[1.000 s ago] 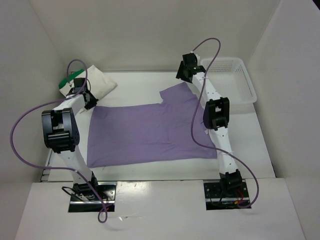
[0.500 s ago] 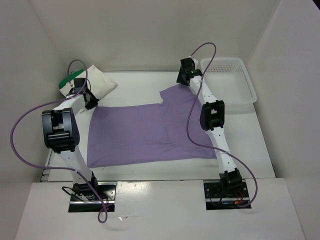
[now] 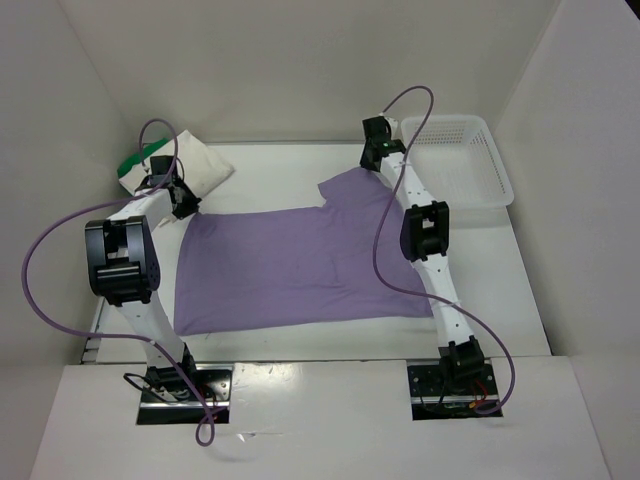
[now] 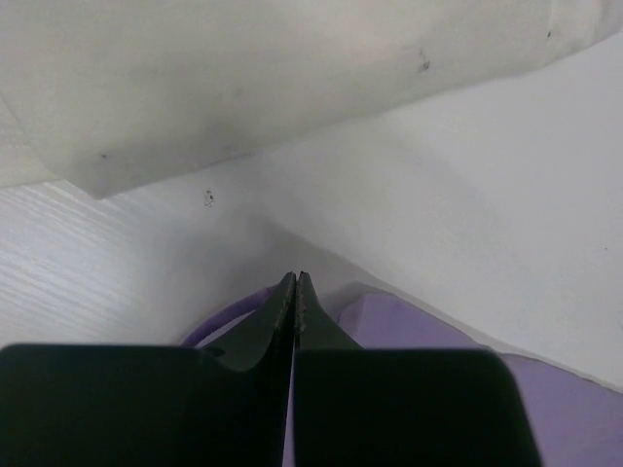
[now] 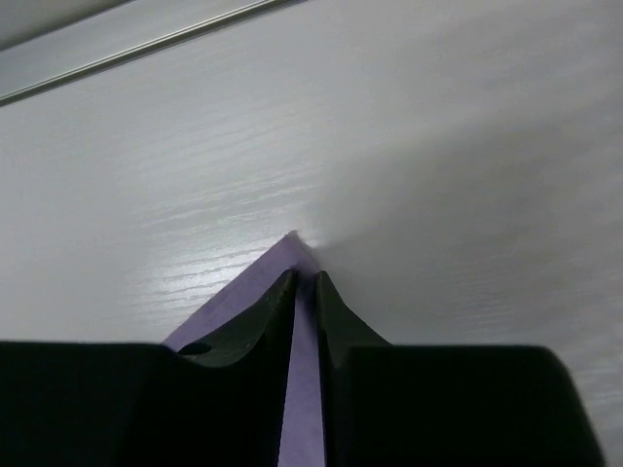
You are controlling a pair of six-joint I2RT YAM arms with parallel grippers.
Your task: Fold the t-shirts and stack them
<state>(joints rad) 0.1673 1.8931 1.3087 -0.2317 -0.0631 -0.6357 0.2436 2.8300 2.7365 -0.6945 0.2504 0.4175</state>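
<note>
A lavender t-shirt [image 3: 290,265] lies spread flat across the table. My left gripper [image 3: 185,207] is at its far left corner. In the left wrist view that gripper [image 4: 296,277] is shut, with lavender cloth [image 4: 428,326] bunched up on both sides of its tips. My right gripper [image 3: 375,158] is at the far right sleeve corner. In the right wrist view its jaws [image 5: 304,277] have closed to a narrow gap on the pointed lavender corner [image 5: 292,248], and cloth fills the gap. A folded cream-white t-shirt [image 3: 200,165] lies on a green one [image 3: 135,160] at the back left.
A white mesh basket [image 3: 470,165] stands at the back right, just right of the right arm. White walls close in the table at the back and on both sides. The folded stack lies right behind the left gripper.
The right gripper moved a little right onto the sleeve corner, and its jaws closed from wide open to a narrow gap on the cloth. The left arm and the shirt stayed put.
</note>
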